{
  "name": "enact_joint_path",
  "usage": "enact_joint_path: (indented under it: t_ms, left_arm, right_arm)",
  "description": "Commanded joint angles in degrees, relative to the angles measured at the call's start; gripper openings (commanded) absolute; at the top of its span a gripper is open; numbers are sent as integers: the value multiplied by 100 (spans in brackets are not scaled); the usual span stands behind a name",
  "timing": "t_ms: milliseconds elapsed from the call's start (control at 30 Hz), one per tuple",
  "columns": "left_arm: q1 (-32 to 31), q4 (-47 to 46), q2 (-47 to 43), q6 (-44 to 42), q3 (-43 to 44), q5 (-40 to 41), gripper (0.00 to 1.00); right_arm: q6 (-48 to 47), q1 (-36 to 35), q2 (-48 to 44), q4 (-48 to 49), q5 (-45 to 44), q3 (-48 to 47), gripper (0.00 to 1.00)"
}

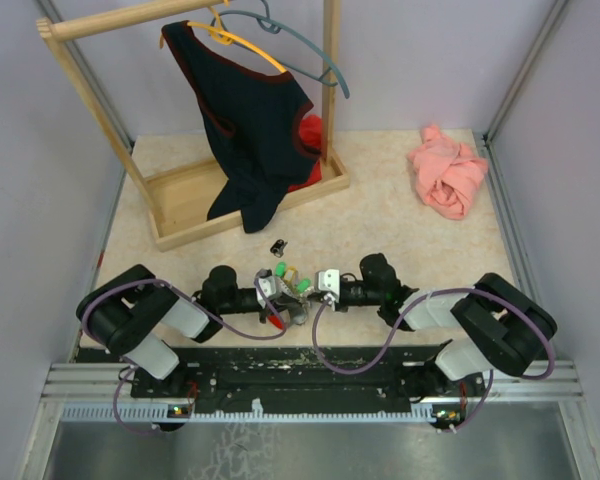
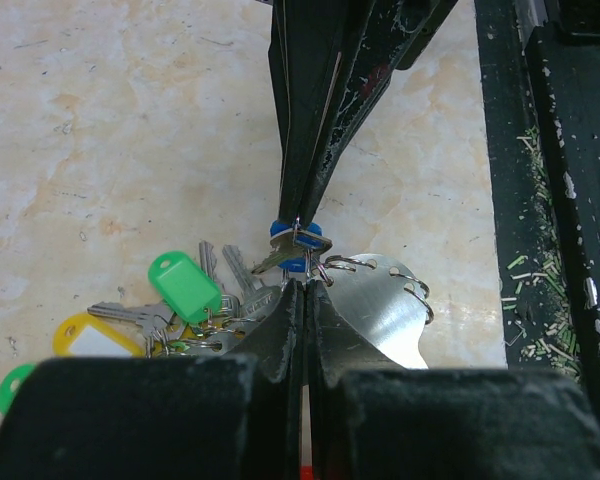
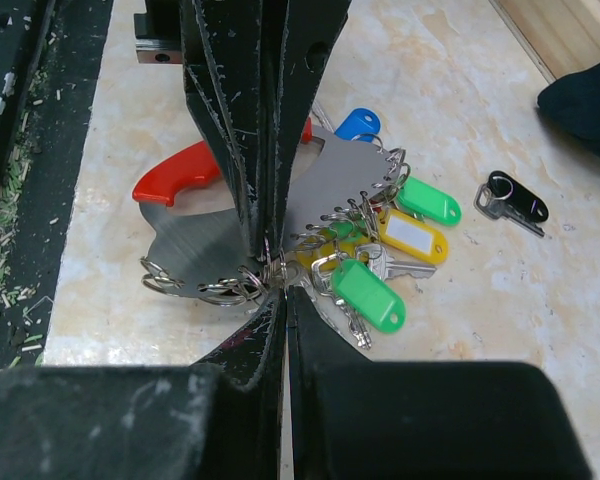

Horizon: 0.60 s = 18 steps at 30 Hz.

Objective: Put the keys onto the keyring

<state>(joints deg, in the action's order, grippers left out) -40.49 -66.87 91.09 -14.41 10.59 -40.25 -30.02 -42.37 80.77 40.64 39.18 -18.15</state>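
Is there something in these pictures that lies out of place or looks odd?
One black-headed key lies alone on the table, clearly apart from the bunch of keys with coloured tags. It is the only stray key. Small greenish bits lie spilled along the black strip at the table's edge, but nothing looks broken.

The tabletop (image 1: 400, 225) is beige with a faint marbled pattern. The blue-headed key (image 2: 300, 240) has a silvery blade, and the other keys (image 2: 238, 272) are plain silver. Among them lie a bright green tag (image 3: 368, 295) and a yellow tag (image 3: 412, 237) with a white label. The metal plate (image 3: 330, 180) is bare silver and its handle (image 3: 175, 180) is red. The key fob (image 3: 517, 197) is black. The left gripper (image 2: 303, 292) and right gripper (image 3: 280, 292) are black, flecked with whitish scuffs. The garment (image 1: 255, 130) is dark navy edged in red, on an orange-yellow hanger (image 1: 245, 45). A second hanger (image 1: 315, 60) is grey-blue. The crumpled cloth (image 1: 448, 172) is pink, the rack (image 1: 190, 195) pale wood, and the walls (image 1: 40, 200) lilac.
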Motion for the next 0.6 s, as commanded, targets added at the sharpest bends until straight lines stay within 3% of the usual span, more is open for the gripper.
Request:
enact_joint_path:
  t_ms: [0, 567]
  left_arm:
    - [-38, -46, 41, -42, 110, 16, 1]
    - [-55, -28, 6, -18, 93, 87, 1]
  right_arm:
    - [-83, -52, -38, 118, 143, -173, 0]
    - [215, -52, -140, 331, 301, -68, 0]
